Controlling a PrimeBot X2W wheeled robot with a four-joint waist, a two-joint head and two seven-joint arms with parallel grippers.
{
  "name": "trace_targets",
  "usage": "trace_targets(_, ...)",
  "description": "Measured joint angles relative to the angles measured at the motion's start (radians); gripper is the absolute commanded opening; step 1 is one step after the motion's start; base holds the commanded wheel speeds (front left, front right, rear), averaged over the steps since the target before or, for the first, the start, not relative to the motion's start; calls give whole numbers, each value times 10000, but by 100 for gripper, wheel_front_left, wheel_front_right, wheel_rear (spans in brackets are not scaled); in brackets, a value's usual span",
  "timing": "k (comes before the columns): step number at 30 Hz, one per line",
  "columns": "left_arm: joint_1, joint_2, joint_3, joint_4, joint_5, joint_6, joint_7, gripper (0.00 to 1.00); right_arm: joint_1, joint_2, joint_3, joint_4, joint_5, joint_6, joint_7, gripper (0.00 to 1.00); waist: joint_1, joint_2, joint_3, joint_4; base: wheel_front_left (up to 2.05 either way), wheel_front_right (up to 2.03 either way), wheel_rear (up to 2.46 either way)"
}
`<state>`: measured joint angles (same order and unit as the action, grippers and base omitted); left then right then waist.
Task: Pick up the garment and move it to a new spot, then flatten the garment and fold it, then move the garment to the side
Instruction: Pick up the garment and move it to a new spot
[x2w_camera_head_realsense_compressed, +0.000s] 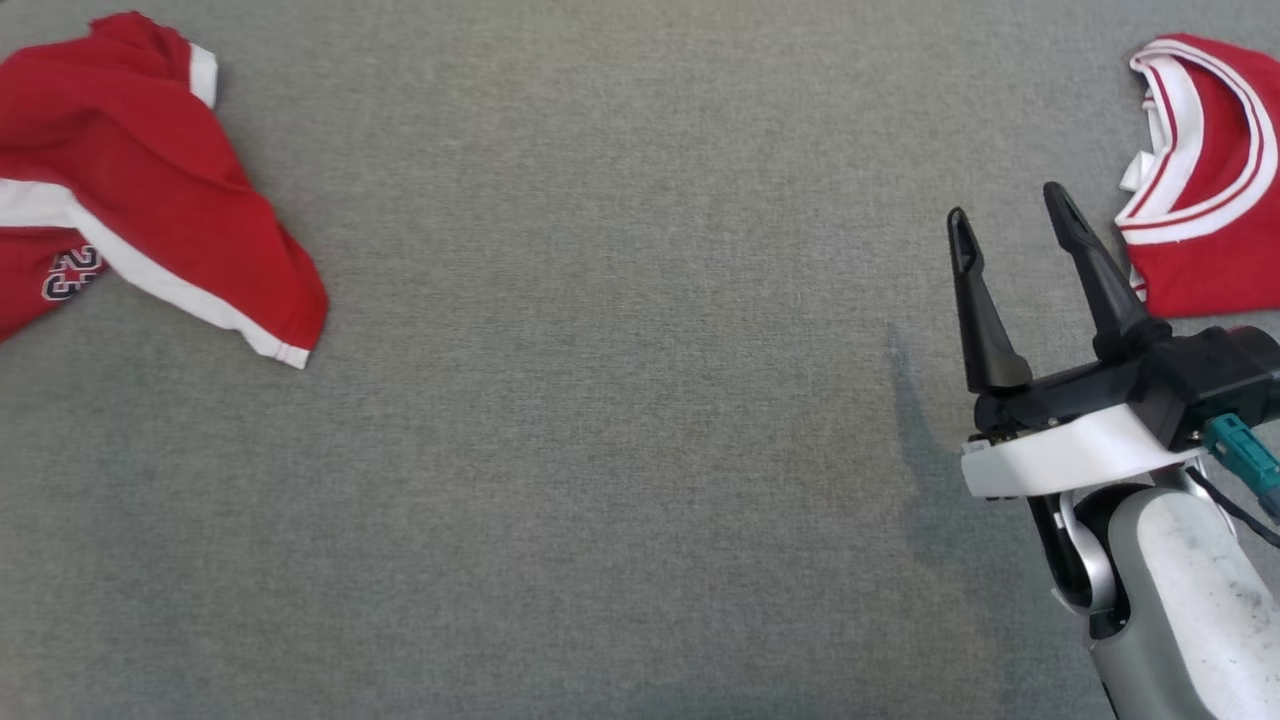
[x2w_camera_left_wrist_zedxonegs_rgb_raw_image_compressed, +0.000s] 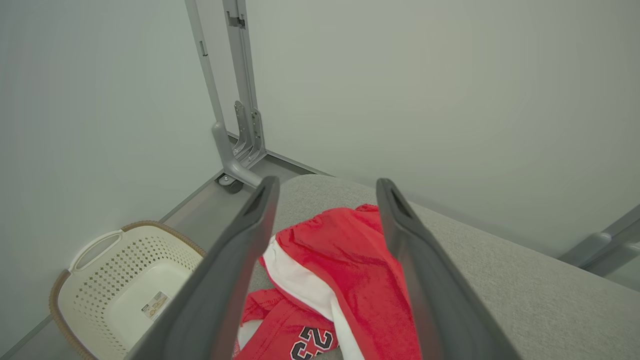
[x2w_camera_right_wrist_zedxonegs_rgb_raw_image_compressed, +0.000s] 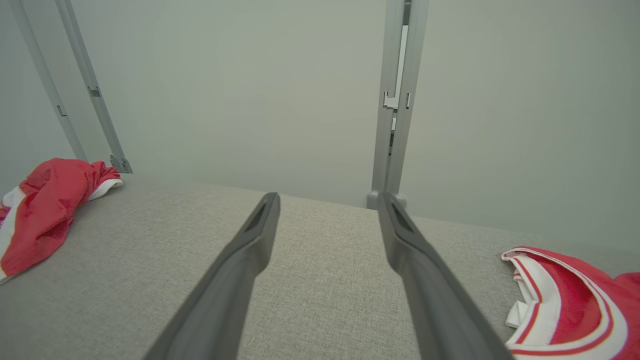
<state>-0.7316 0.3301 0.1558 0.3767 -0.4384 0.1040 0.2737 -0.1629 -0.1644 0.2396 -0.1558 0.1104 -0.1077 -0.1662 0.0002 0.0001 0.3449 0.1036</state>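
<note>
**A:** Head view first. Where are the clothes?

**B:** Two red pieces, well apart on the grey tabletop (x2w_camera_head_realsense_compressed: 600, 450). The shorts (x2w_camera_head_realsense_compressed: 130, 180) lie crumpled at the upper left, white-trimmed, with a number patch near the edge. The jersey (x2w_camera_head_realsense_compressed: 1215, 240) lies at the upper right, its white-and-red collar showing.

**A:** And the arm?

**B:** The right jaws come in from the lower right on a pale forearm (x2w_camera_head_realsense_compressed: 1190, 610). The two dark fingers (x2w_camera_head_realsense_compressed: 985, 330) point up the picture, spread wide, with nothing between them. The outer finger crosses the jersey's edge in the picture, but I cannot tell whether it touches.

**A:** Left wrist view?

**B:** The left jaws are apart too, fingers (x2w_camera_left_wrist_zedxonegs_rgb_raw_image_compressed: 235, 260) wide and holding nothing. The shorts (x2w_camera_left_wrist_zedxonegs_rgb_raw_image_compressed: 345, 260) show in the gap, lying on the tabletop near its rounded corner. A cream basket (x2w_camera_left_wrist_zedxonegs_rgb_raw_image_compressed: 125, 280) stands on the floor beside that corner, and a grey metal post (x2w_camera_left_wrist_zedxonegs_rgb_raw_image_compressed: 240, 100) rises against the wall.

**A:** Right wrist view?

**B:** The fingers (x2w_camera_right_wrist_zedxonegs_rgb_raw_image_compressed: 240, 270) are splayed over bare grey cloth. The shorts (x2w_camera_right_wrist_zedxonegs_rgb_raw_image_compressed: 45, 210) are far off at the left edge. The jersey (x2w_camera_right_wrist_zedxonegs_rgb_raw_image_compressed: 575, 300) lies at the lower right, just beside the right-hand finger. Another post (x2w_camera_right_wrist_zedxonegs_rgb_raw_image_compressed: 395, 100) stands behind the tabletop's far edge.
</note>
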Motion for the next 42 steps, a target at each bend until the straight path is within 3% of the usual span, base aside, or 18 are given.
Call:
trace_targets(11,-875,174,38,780,33,33,309,100,-497,-401,-518,-489,-44,0,12,100,0,0,1663,-1004,0,0,0)
trace_targets(24,-1108,21,-65,2161,238,113,196,100,-800,-537,-579,-401,-44,17,-6,100,0,0,2767,-1386,0,0,0)
trace_targets(25,-1179,21,-65,2230,238,113,163,47,-802,-541,-581,-391,-44,17,-6,100,-1,0,2775,-1380,0,0,0)
trace_targets(27,-1308,21,-73,2305,244,115,82,0,-811,-543,-587,-362,-44,17,-17,100,0,0,2782,-1363,0,0,0)
trace_targets(34,-1619,-6,-345,2579,426,92,-341,0,-937,-529,-614,-61,-27,17,-165,100,-1,0,2655,-1283,0,0,0)
trace_targets(42,-1918,0,-1055,2631,792,-663,-930,0,-946,-397,-654,391,52,17,-360,100,-1,0,2171,-1150,0,0,0)
